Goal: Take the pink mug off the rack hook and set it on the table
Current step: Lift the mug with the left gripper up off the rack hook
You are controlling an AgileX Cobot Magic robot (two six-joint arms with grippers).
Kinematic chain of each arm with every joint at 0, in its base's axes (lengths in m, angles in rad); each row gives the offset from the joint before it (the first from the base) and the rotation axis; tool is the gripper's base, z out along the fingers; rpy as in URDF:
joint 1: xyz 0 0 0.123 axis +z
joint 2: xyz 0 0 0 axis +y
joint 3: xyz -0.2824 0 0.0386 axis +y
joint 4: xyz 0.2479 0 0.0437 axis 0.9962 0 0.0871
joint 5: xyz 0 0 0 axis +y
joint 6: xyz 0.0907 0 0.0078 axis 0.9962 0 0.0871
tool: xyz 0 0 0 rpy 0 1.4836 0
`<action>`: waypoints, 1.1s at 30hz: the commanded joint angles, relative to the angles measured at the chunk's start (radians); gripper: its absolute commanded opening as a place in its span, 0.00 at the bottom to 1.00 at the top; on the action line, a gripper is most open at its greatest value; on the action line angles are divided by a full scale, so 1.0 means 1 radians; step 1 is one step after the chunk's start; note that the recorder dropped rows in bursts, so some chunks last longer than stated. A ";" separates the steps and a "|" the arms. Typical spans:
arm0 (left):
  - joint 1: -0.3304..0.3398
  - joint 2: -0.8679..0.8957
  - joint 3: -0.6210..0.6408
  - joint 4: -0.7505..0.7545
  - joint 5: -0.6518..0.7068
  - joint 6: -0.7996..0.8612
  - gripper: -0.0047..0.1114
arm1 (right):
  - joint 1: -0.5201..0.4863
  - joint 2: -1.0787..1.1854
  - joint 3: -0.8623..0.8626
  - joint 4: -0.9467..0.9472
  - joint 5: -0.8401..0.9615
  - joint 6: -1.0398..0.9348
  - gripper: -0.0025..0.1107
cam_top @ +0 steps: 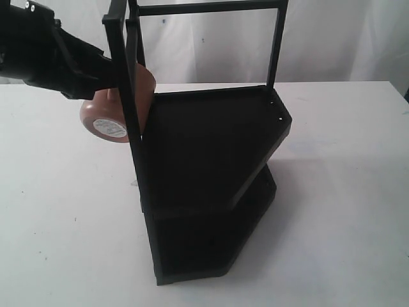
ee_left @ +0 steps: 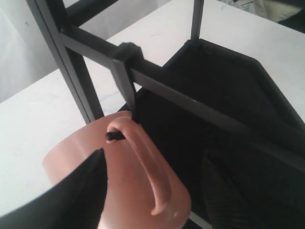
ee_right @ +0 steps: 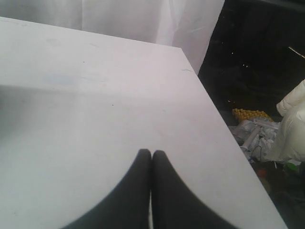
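The pink mug (cam_top: 110, 115) hangs by its handle from a small black peg (ee_left: 112, 136) on the left post of the black rack (cam_top: 211, 173). Its stickered base faces the exterior camera. My left gripper (cam_top: 83, 70) reaches in from the left and is part open at the mug (ee_left: 128, 191). One dark finger (ee_left: 76, 191) is at its side. The other finger (ee_left: 224, 191) is dim against the rack's tray. My right gripper (ee_right: 151, 155) is shut on nothing, low over the white table (ee_right: 95, 95) near its corner, and is out of the exterior view.
The rack's top bar (cam_top: 208, 7) and upright posts (cam_top: 276, 45) stand close around the mug. White table (cam_top: 64, 224) spreads to the rack's left, front and right. Past the table edge in the right wrist view lie bags and clutter (ee_right: 267, 133) on the floor.
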 commanded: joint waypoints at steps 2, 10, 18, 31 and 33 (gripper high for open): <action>-0.007 0.039 -0.006 -0.020 0.001 0.003 0.57 | -0.005 -0.003 -0.002 0.004 -0.008 -0.001 0.02; -0.007 0.055 -0.006 -0.020 -0.021 0.003 0.57 | -0.005 -0.003 -0.002 0.004 -0.008 -0.001 0.02; -0.007 0.055 -0.006 -0.012 -0.019 0.028 0.34 | -0.005 -0.003 -0.002 0.004 -0.008 -0.001 0.02; -0.007 0.055 -0.006 -0.012 -0.019 0.028 0.04 | -0.005 -0.003 -0.002 0.004 -0.008 -0.001 0.02; -0.007 0.055 -0.006 -0.012 -0.019 0.028 0.04 | -0.005 -0.003 -0.002 0.004 -0.008 -0.001 0.02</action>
